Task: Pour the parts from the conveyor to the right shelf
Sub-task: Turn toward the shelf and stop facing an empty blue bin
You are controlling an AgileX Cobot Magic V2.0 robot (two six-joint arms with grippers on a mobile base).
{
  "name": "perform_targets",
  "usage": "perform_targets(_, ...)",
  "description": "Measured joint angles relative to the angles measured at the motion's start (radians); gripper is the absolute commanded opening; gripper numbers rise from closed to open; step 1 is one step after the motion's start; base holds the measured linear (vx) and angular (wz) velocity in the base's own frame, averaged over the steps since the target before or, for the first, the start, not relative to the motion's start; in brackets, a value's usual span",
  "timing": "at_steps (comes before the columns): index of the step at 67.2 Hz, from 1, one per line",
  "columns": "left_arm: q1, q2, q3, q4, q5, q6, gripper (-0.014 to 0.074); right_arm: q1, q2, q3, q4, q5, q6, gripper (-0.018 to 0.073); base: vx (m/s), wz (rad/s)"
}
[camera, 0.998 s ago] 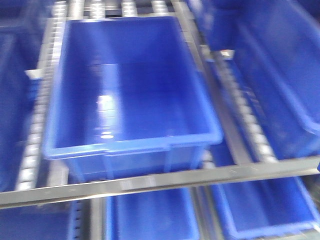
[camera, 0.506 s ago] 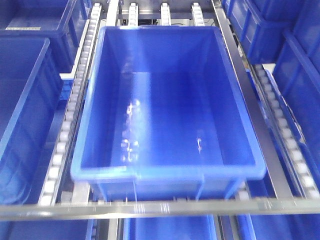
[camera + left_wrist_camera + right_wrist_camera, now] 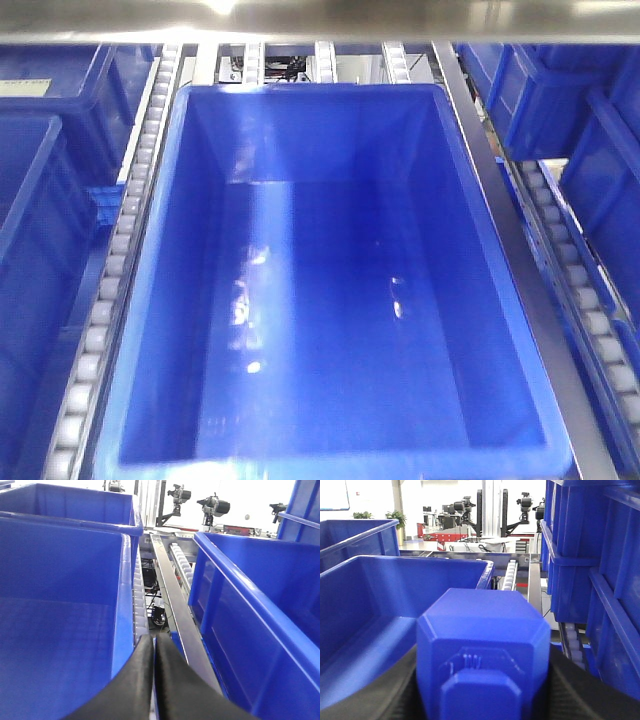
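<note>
The right gripper (image 3: 482, 695) is clamped on the bright-blue block (image 3: 480, 625), with its black fingers (image 3: 390, 692) pressed against the block's left and right sides. The block sits level, with its flat top facing up and its face with the raised stud (image 3: 477, 695) turned to the near side, towards the wrist camera. It looks about as wide as it is deep, so no long axis can be made out. It is held at the shelf (image 3: 510, 250), near the right wall of a large glossy blue bin (image 3: 395, 580) whose hollow opens to the block's left, and a roller track (image 3: 510, 577) runs away on the far side. In the front view the large bin (image 3: 320, 130) lies between two roller lanes (image 3: 110, 290), with its long axis running near to far. More blue bins (image 3: 30, 250) flank it on the left and right. The left gripper (image 3: 153, 645) has its two black fingers pressed together with nothing seen between them, and it points along a steel rail (image 3: 172, 595) between two bins.
</note>
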Motion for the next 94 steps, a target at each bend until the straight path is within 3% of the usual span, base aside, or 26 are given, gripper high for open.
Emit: perform_targets(94,0.0,0.0,0.0,0.0,0.0,0.0,-0.0006,0.0,0.0,0.0,0.0,0.0,0.0,-0.0004,0.03,0.01)
